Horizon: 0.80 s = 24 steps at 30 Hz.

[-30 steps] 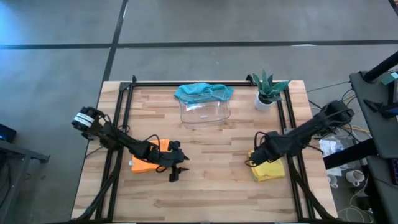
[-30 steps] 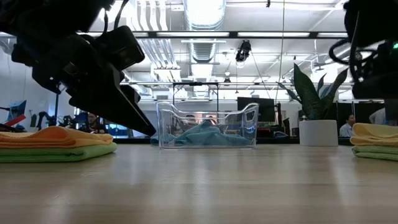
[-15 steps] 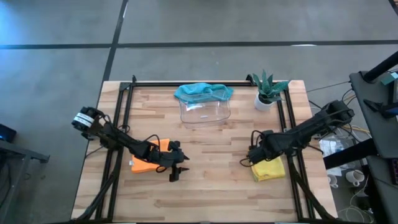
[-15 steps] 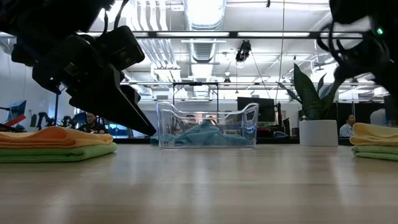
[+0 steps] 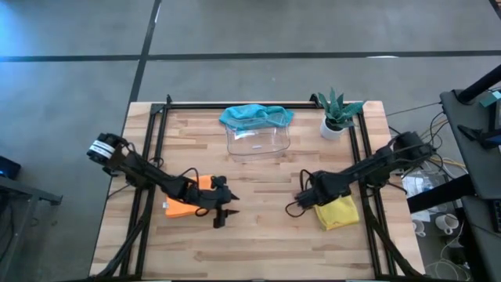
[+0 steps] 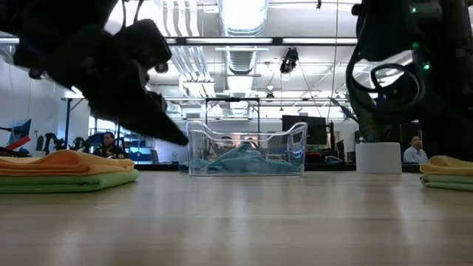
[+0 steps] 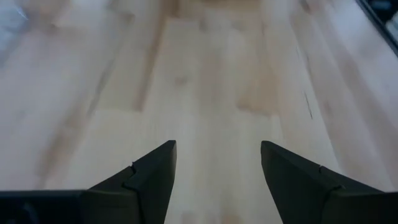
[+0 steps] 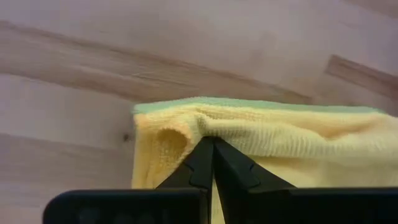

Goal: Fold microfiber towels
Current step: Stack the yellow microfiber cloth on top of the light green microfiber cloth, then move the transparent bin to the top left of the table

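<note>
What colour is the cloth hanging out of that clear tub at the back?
Teal blue. The cloth shows best in the high view, draped over the tub's rim.

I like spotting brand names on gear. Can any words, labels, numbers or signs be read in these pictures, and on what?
None can be read.
The white band on the left arm: any marking is too small to read.
The towels, clear tray and plant pot: no text shows.

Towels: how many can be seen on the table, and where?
5. Orange towel on a green towel at the left; yellow towel on another green towel at the right; teal towel draped in the clear tray. More could be hidden underneath.
</note>
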### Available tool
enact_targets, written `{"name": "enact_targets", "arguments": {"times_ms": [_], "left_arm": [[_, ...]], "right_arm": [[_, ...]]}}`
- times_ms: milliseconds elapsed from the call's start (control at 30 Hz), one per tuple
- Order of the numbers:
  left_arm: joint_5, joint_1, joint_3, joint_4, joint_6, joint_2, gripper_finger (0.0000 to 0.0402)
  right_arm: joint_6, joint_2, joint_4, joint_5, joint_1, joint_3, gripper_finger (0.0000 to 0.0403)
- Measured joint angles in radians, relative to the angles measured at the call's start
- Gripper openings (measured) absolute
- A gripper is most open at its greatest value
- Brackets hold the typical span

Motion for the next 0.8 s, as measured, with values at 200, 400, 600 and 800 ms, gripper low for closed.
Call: {"name": "enact_targets", "arguments": {"times_ms": [200, 400, 600, 800], "left_arm": [[-0.104, 0.0, -0.007, -0.001, 0.021, -0.077, 0.0219], [-0.128, -0.002, -0.002, 0.0, 0.049, -0.15, 0.0219], [-0.127, -0.032, -0.007, 0.134, 0.12, -0.189, 0.0219], [-0.125, -0.043, -0.005, 0.236, 0.148, -0.166, 0.0219]], "right_arm": [[-0.03, -0.038, -0.064, 0.185, 0.003, 0.088, 0.0009], [-0.073, -0.079, -0.089, 0.551, 0.002, 0.163, 0.0009], [-0.347, -0.094, 0.048, 0.738, -0.01, 0.176, 0.0025], [-0.888, -0.09, 0.437, 0.841, -0.013, 0.161, 0.0028]]}}
